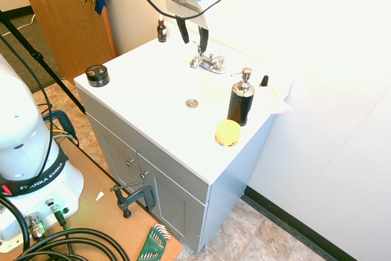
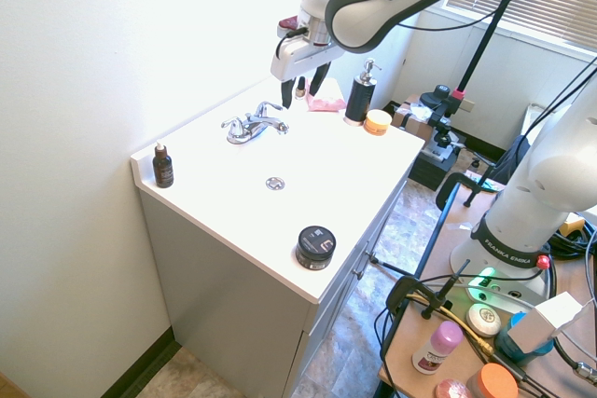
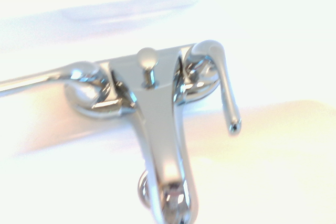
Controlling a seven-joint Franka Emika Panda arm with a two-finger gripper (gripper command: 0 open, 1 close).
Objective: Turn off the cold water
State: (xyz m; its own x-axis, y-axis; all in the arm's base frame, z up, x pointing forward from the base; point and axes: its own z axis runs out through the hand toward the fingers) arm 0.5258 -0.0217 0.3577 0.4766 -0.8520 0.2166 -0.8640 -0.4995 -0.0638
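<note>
White robot arm's black two-finger claw (image 1: 193, 33) hangs spread directly above small shiny chrome faucet (image 1: 208, 62) at back of white sink bench (image 1: 140, 84), fingertips just over faucet, apparently clear of it though glare hampers view. No stream visible. Wrist view: one handle (image 3: 223, 85) angled toward spout (image 3: 163, 150), other (image 3: 42, 77) swung out sideways. Black soap pump bottle (image 1: 241, 98) and yellow round container (image 1: 227, 132) stand nearby; black round jar (image 1: 97, 75) near front corner; small dark dropper bottle (image 2: 163, 166) at back corner.
</note>
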